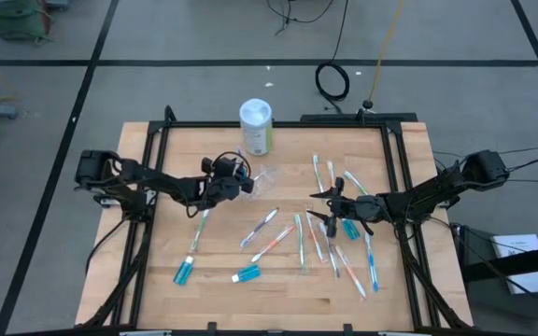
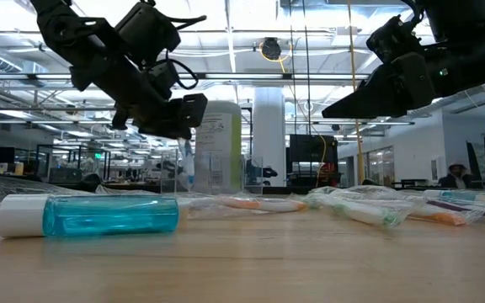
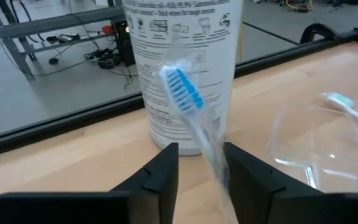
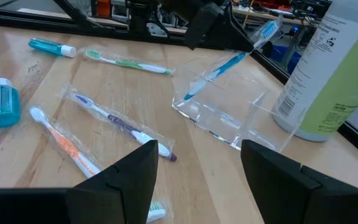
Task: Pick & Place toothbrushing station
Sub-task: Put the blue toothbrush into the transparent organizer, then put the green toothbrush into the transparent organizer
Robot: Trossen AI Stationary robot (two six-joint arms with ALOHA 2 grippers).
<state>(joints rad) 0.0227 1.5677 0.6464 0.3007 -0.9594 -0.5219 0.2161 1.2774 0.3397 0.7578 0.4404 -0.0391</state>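
Note:
The toothbrushing station, a small clear holder (image 4: pixel 225 118), stands on the table next to the white canister (image 1: pixel 256 126), between my two grippers. A blue toothbrush in a clear wrapper (image 4: pixel 229 62) slants up out of the holder's area, bristle head (image 3: pixel 182 87) uppermost. Whether its lower end (image 4: pixel 188 96) sits inside the holder or behind it, I cannot tell. My left gripper (image 3: pixel 201 152) is open at the toothbrush's upper part, one finger on either side of the handle. My right gripper (image 1: pixel 323 205) hovers open to the holder's right, over loose toothbrushes. My left gripper has the wrapped toothbrush's handle (image 3: pixel 215 163) between its two open fingers, close beside one finger (image 3: pixel 241 171). Whether that finger touches the handle, I cannot tell. The fingers come nearly level from the table's left and lie across the handle.
Several wrapped toothbrushes (image 1: pixel 334 243) lie scattered over the table's middle and right. Two blue bottles with white caps (image 1: pixel 184 272) (image 1: pixel 247 274) lie near the front. A dark metal frame (image 1: pixel 278 123) runs round the wooden table top.

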